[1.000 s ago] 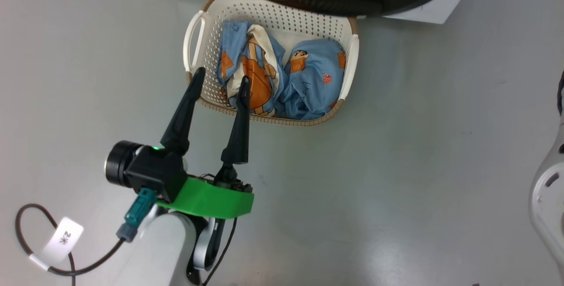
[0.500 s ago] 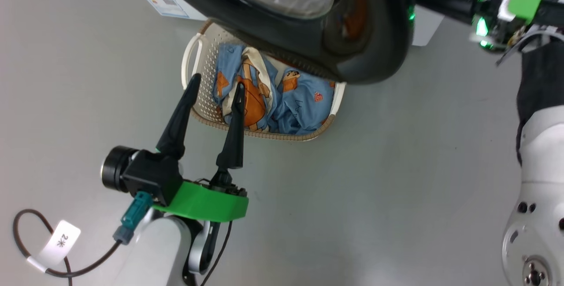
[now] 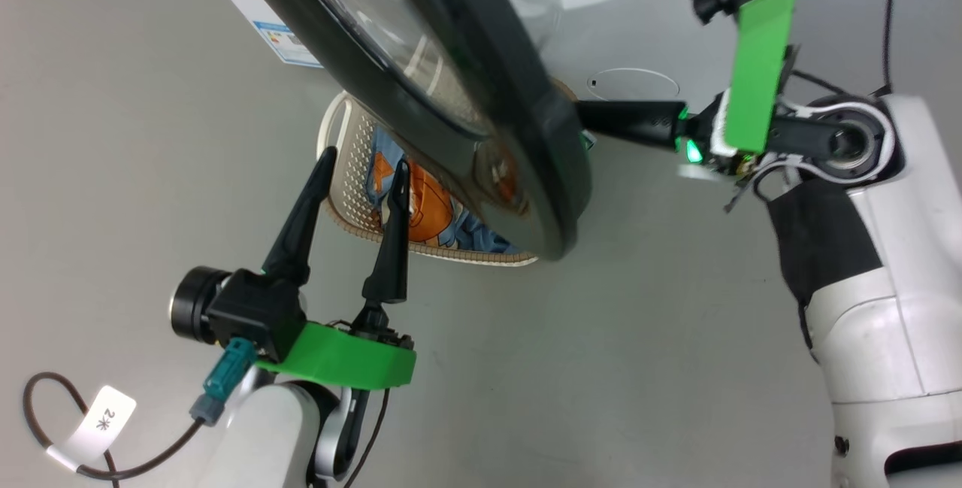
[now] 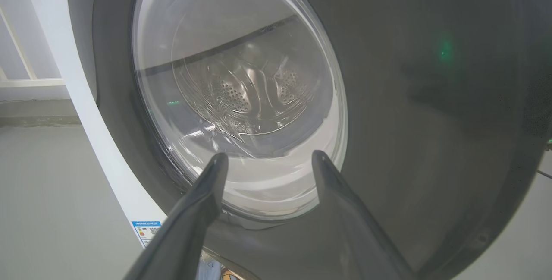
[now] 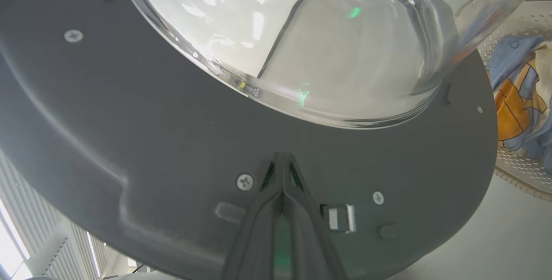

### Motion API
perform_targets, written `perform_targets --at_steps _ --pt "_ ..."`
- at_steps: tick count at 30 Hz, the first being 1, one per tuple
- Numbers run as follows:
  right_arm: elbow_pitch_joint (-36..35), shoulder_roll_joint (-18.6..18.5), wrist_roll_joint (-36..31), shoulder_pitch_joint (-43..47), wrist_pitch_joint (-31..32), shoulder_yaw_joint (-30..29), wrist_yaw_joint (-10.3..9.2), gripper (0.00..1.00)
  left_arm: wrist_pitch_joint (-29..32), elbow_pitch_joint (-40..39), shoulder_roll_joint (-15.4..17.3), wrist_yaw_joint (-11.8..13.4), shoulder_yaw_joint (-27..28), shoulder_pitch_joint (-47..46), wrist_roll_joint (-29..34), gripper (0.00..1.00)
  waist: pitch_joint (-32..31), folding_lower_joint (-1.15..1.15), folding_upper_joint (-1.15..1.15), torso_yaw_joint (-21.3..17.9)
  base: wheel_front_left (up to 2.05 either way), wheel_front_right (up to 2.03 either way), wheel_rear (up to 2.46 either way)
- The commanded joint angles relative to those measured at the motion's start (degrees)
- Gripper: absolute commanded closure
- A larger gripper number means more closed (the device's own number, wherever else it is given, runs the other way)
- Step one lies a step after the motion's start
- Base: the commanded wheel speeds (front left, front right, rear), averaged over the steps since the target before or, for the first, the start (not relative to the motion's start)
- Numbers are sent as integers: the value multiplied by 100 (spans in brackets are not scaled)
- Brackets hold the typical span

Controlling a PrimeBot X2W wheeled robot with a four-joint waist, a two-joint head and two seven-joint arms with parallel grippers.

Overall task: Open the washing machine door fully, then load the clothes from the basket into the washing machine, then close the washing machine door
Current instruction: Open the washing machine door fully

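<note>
The washing machine door (image 3: pixel 526 172) stands partly open, its black frame and glass bowl hanging over the basket (image 3: pixel 347 165). My right gripper (image 3: pixel 590 116) is shut, its tip (image 5: pixel 282 159) pressed against the door's inner face (image 5: pixel 129 107) just below the glass bowl. My left gripper (image 3: pixel 363 161) hangs open over the basket's near left rim, holding nothing. Its wrist view has the fingers (image 4: pixel 202 202) spread before the door's outer glass (image 4: pixel 241 99). The clothes (image 3: pixel 425 210), light blue with orange print, lie in the basket, mostly hidden by the door. They also appear beyond the door's edge (image 5: pixel 515 99).
The white body of the washing machine (image 4: pixel 84 99) carries a blue label (image 3: pixel 282 40) low on its front. Grey floor (image 3: pixel 601 337) spreads all around the basket. My right arm's pale forearm (image 3: pixel 879 300) stands at the right edge.
The head camera has tilted up, and my right arm has swung further into view. The door now stands more edge-on and covers more of the basket, the shut right gripper at its rim. The left gripper stays open.
</note>
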Motion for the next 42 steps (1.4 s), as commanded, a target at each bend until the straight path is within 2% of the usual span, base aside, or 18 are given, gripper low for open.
perform_targets --at_steps 1,6,16,21,26,27,28,30,31,32,34,39,42 --pt "-174 190 85 94 -44 203 10 100 -36 -103 106 -8 199 69 88 0 -17 0 0 7 0 0 0" --pt "-110 190 461 213 -434 825 10 100 -36 -74 106 -13 220 110 80 0 -75 0 0 41 0 0 0" --pt "57 190 817 279 -854 1442 10 100 -36 -23 106 -15 297 142 75 0 -161 0 0 51 0 0 0" --pt "73 190 854 261 -1117 1474 10 100 -36 12 106 -25 352 158 80 0 -208 0 0 19 0 0 0" --pt "10 161 727 308 -1494 1174 10 100 -36 83 106 -65 485 235 125 0 -344 0 0 -60 0 0 0" --pt "-12 142 697 339 -1578 1103 10 96 -36 93 106 -73 517 254 135 0 -382 0 0 -81 0 0 0" --pt "-50 111 649 378 -1680 1031 10 68 -36 104 106 -83 546 277 147 0 -422 0 0 -102 0 0 0" --pt "-159 55 561 486 -1864 904 10 49 -36 125 106 -104 600 332 175 0 -511 0 0 -153 0 0 0" --pt "-217 30 515 559 -1991 821 10 7 -36 134 106 -116 631 363 193 0 -559 0 0 -184 0 0 0" --pt "-289 10 459 630 -2138 737 10 0 -36 145 106 -131 662 395 211 0 -610 0 0 -214 0 0 0" --pt "-374 -4 413 710 -2273 660 10 0 -36 156 106 -146 696 428 227 0 -662 0 0 -246 0 0 0" --pt "-710 -108 -117 1149 -3238 312 10 0 -36 162 106 -219 875 581 273 0 -918 0 0 -427 0 0 0" --pt "-1097 -228 -598 1437 -3854 326 10 0 -36 178 106 -272 971 664 321 0 -1069 0 0 -539 0 0 0"
